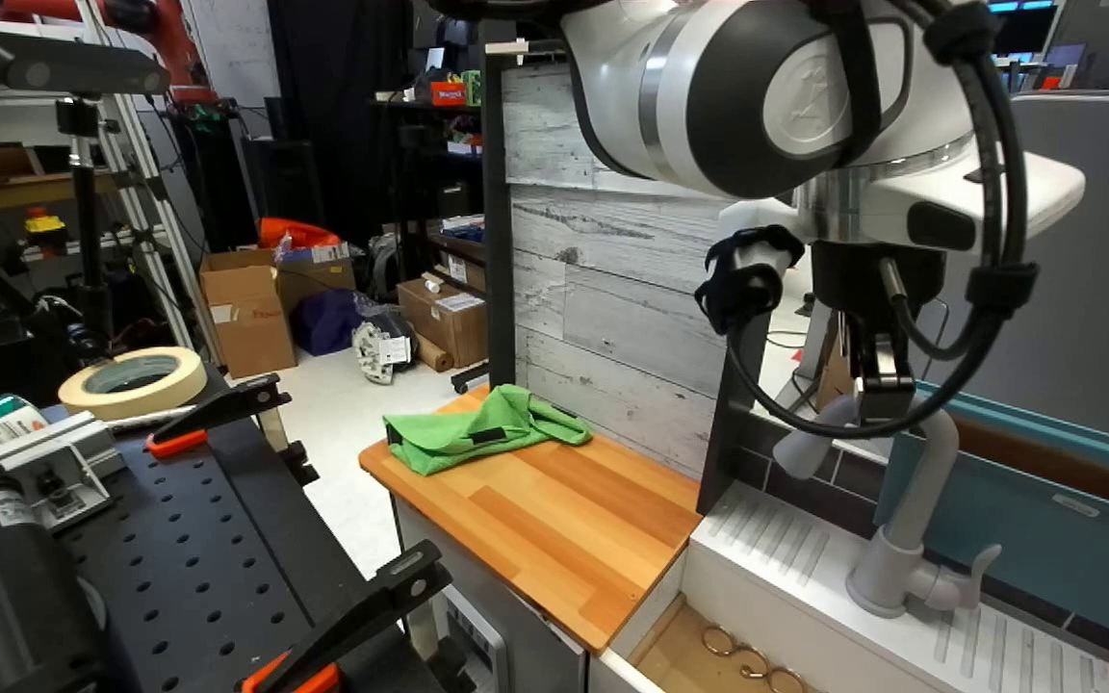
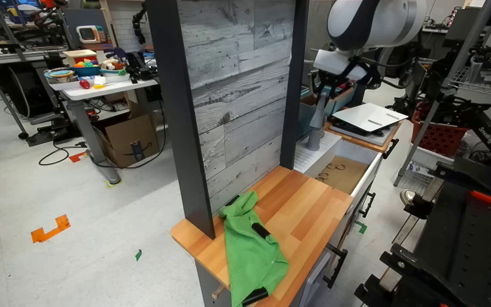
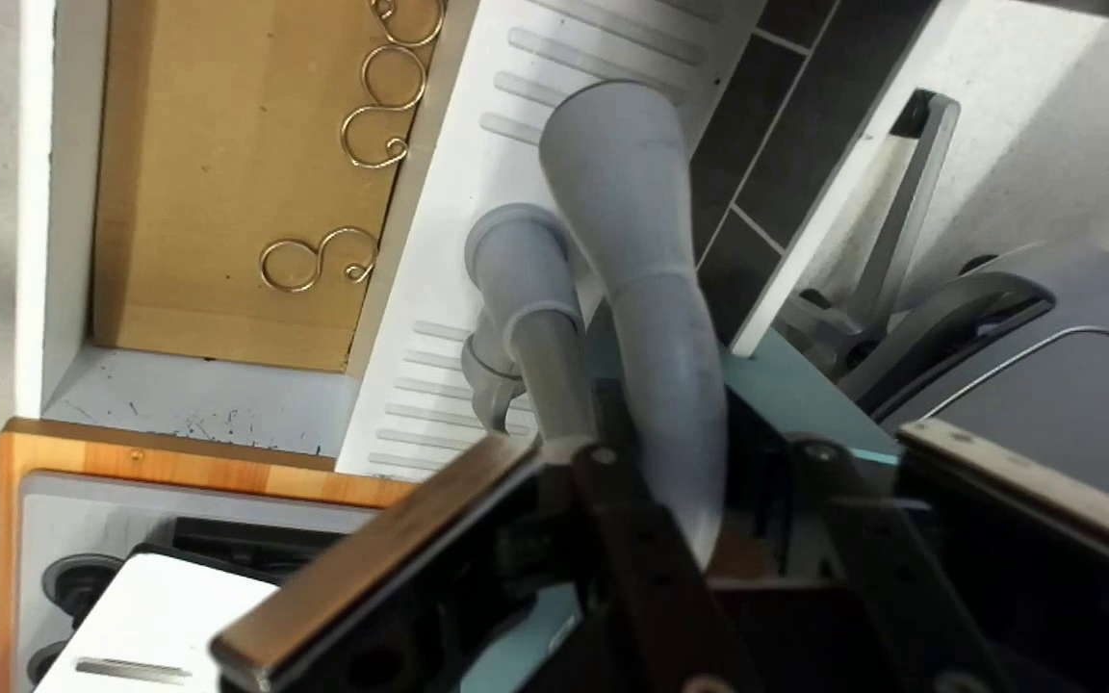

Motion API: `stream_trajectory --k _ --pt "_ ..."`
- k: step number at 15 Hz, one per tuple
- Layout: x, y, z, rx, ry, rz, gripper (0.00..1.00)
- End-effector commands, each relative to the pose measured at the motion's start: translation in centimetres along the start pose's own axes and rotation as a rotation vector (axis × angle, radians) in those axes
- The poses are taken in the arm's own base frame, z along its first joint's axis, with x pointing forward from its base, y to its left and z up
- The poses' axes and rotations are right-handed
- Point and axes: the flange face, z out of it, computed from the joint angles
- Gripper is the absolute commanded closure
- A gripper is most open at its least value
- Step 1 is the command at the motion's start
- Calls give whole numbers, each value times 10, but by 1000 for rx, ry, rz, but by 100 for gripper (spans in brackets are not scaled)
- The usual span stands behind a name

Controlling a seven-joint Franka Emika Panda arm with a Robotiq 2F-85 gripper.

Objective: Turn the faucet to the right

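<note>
Standing on a white ribbed ledge, the light grey matte hook-shaped faucet shows, in the wrist view, between the fingers of the black metal gripper, contact unclear, teal rectangular bin past one ledge edge, open-topped white compartment along the opposite.

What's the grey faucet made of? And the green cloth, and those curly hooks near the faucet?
Faucet: probably matte plastic, because it's plain light grey with little shine, though painted metal might look similar.
Green cloth: fabric with a dull, soft look; it lies in floppy folds.
Curly hooks: likely bent metal wire, smooth and shiny, because they're thin with golden glints.
</note>
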Motion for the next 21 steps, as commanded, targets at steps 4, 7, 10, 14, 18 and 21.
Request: stream_trajectory --k 4,7,10,14,18,21 --pt "16 35 -24 11 -35 -278 94" --pt "24 44 -26 -34 -45 -383 94" --pt "28 50 -27 -65 -45 -505 94" --pt "34 55 -27 -86 -24 -617 94" --pt "36 57 -27 -96 -13 -679 94" --pt "36 57 -28 -89 -12 -702 94"
